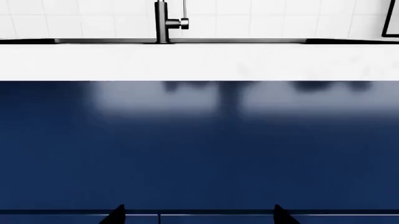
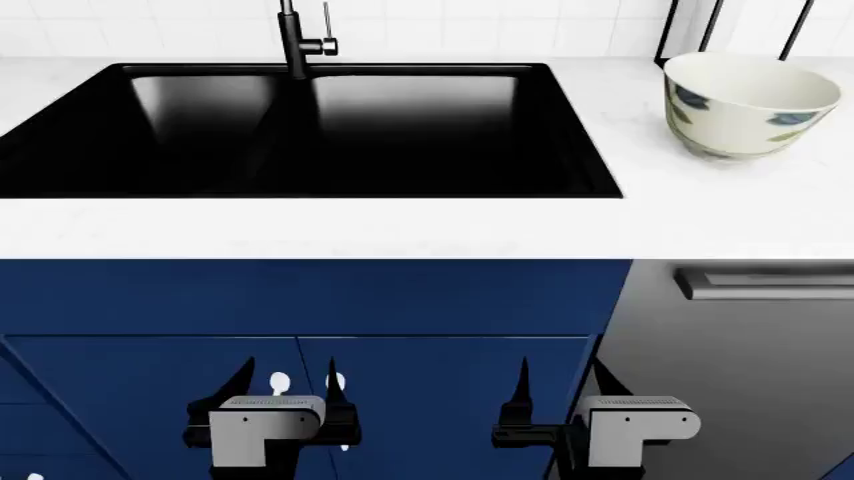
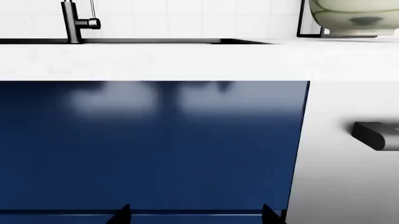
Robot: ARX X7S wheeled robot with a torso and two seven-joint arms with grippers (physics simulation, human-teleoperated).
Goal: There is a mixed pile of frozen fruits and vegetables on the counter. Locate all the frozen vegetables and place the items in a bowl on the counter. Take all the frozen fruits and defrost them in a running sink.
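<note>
A black double sink [image 2: 307, 125] is set in the white counter [image 2: 400, 235], with a black faucet [image 2: 296, 40] at its back; no water shows. A cream bowl with blue leaf marks [image 2: 747, 105] stands on the counter at the right and looks empty. No frozen fruit or vegetable is in view. My left gripper [image 2: 286, 385] and right gripper [image 2: 558, 385] hang low before the blue cabinet doors, both open and empty. The faucet also shows in the left wrist view [image 1: 163, 21] and the right wrist view [image 3: 74, 21], the bowl in the right wrist view [image 3: 352, 16].
Blue cabinet fronts [image 2: 307, 320] run below the counter. A steel dishwasher front with a bar handle [image 2: 761, 283] stands at the right. A dark frame [image 2: 727, 25] stands behind the bowl against the white tiled wall.
</note>
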